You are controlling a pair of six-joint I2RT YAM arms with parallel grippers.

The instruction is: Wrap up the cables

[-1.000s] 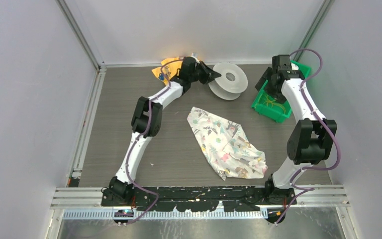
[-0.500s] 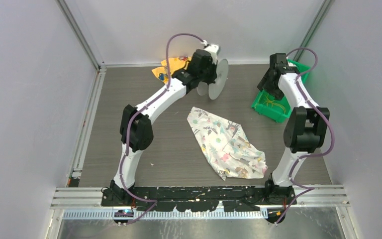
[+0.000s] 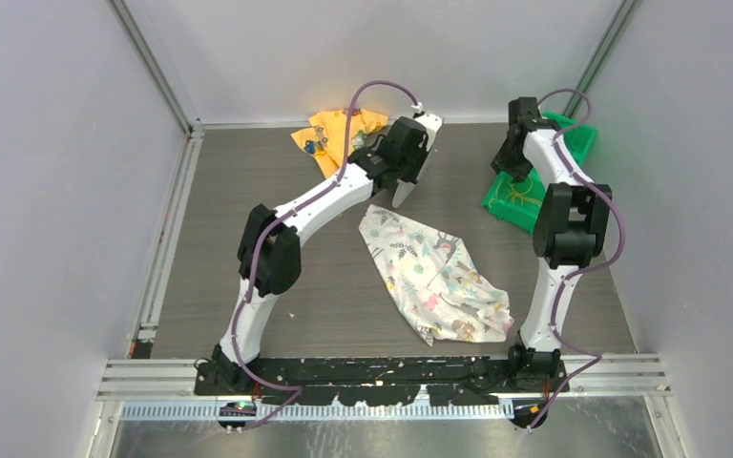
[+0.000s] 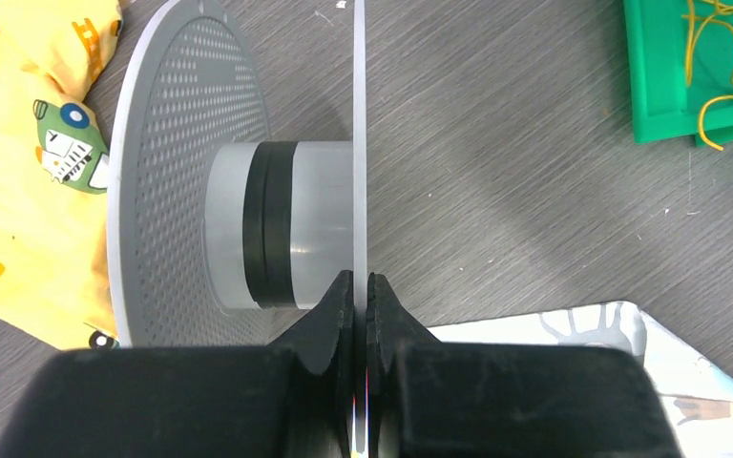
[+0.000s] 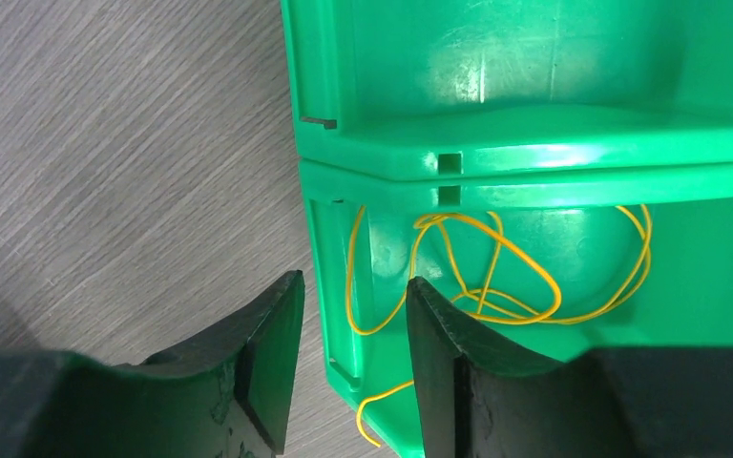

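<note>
Right wrist view: right gripper (image 5: 353, 280) is sitting with jaws apart, straddling the green bin's (image 5: 534, 153) wall, nothing pinched. The cables (image 5: 485, 303) are lying in loose loops inside the bin, just past the inner finger. Risk: jaws closing here are likely catching wall, not cord — tipping the bin. Meanwhile left gripper (image 4: 361, 286) is pinching the spool (image 4: 248, 229) by its thin flange.

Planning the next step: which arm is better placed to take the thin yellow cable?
Right: the right gripper straddles a wall of the green plastic bin beside the thin yellow cable; the left gripper clamps the grey plastic spool.
</note>
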